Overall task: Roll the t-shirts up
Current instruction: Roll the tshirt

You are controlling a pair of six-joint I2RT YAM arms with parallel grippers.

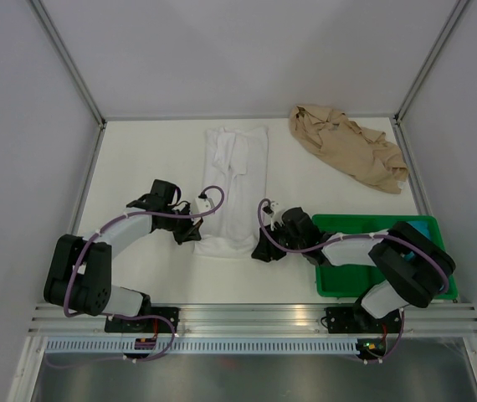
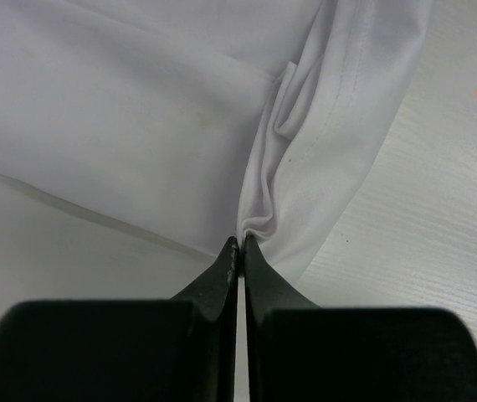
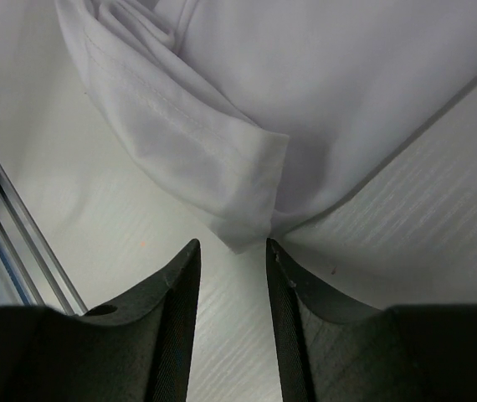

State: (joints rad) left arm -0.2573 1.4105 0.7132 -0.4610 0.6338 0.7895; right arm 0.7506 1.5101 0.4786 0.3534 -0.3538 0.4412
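White t-shirt (image 1: 234, 188) is lying folded lengthwise in middle of tabletop (image 1: 146, 159), hem toward near edge. I'm pinching its left hem corner w/ left gripper (image 2: 240, 244), jaws clamped on cloth; right gripper (image 3: 232, 251) is standing parted astride the other corner. Needs equal bite there so the roll's starting straight.

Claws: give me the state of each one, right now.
Left claw: shut, pinching a fold of the white t-shirt.
Right claw: open, the shirt's corner at its tips, not gripped.
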